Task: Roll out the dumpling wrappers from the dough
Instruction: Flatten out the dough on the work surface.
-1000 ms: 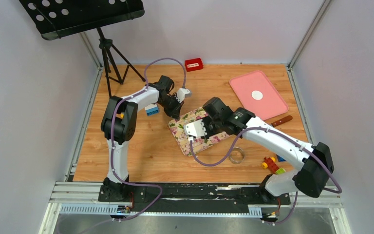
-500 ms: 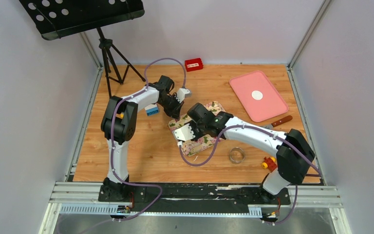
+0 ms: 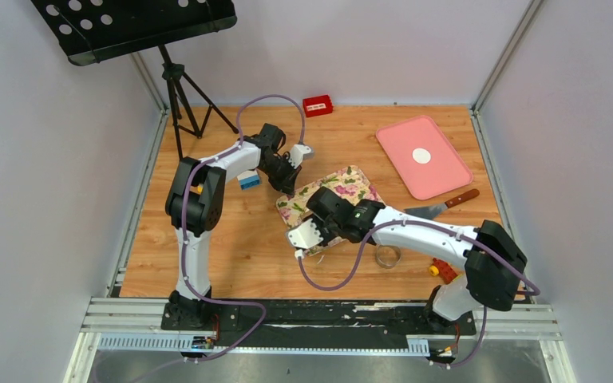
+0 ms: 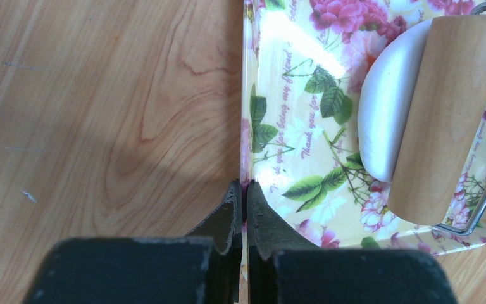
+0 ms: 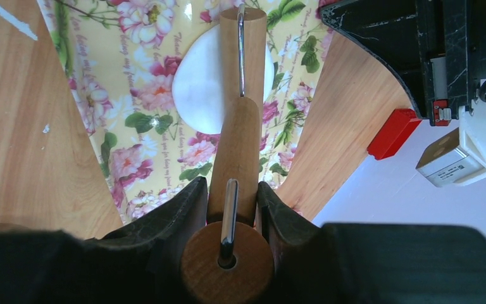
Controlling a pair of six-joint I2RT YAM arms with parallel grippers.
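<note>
Two arms: both work at the floral board (image 3: 356,180) in the middle of the worktop (image 3: 223,247).
Board hold: the left fingers (image 4: 224,221) are clenched on the board's thin left edge and pin it down.
Pin hold: the right fingers (image 5: 177,215) grasp the wooden handle of the rolling pin (image 4: 449,114), whose barrel lies across the dough.
Dough: the dough (image 5: 196,88) sits near the board's middle, a smooth white rounded sheet partly under the barrel.
Done so far: one wrapper (image 3: 421,155) lies in the middle of the pink tray (image 3: 447,179), near the worktop's far right corner.
Cutter: the ring cutter (image 3: 388,255) stands off the board's near right corner, towards the worktop's near edge.
Handling: the dough looks soft and light and is probably tacky. It should spread under pressure, and it would likely stretch or tear if pinched.
Where to hold: the dough is best worked through the pin, not gripped. A cut disc is best lifted from under its rim.
Risk: the sheet may cling to the barrel, and the glossy board may slide if the edge grip slips.
</note>
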